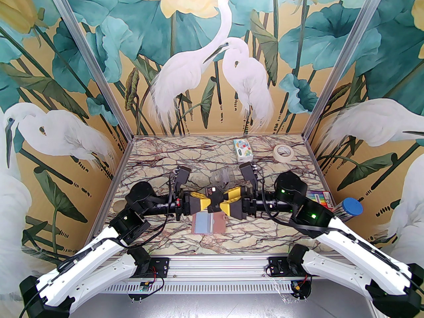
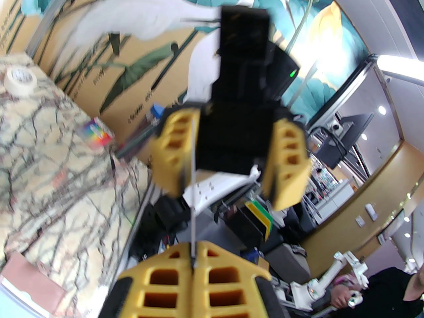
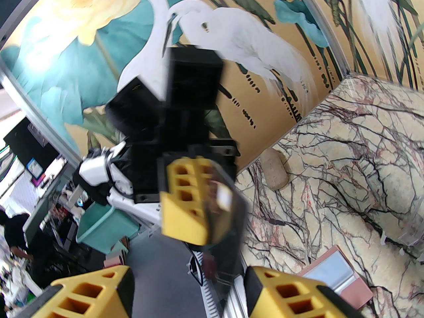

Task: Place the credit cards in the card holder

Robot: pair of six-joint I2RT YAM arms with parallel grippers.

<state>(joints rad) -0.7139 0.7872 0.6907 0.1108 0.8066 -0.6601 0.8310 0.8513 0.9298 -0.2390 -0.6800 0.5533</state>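
A black credit card [image 1: 214, 195] marked VIP hangs in the air above the table's middle, with my left gripper [image 1: 207, 200] shut on it. In the left wrist view the card [image 2: 192, 194] shows edge-on, rising from my shut left fingertips [image 2: 193, 263]. My right gripper [image 1: 228, 202] faces it with its jaws open on either side of the card's far end, not pressing it. In the right wrist view, my right gripper [image 3: 188, 293] stands wide apart below the dark card [image 3: 228, 217]. Under both grippers the pink card holder [image 1: 217, 225] lies open, a pale blue card [image 1: 201, 222] in it.
A clear plastic stand [image 1: 225, 177] sits just behind the grippers. At the back lie a colourful tissue pack [image 1: 243, 149] and a tape roll [image 1: 284, 152]. A rainbow-striped pack [image 1: 319, 199] and a blue-capped container [image 1: 352, 207] are at the right edge.
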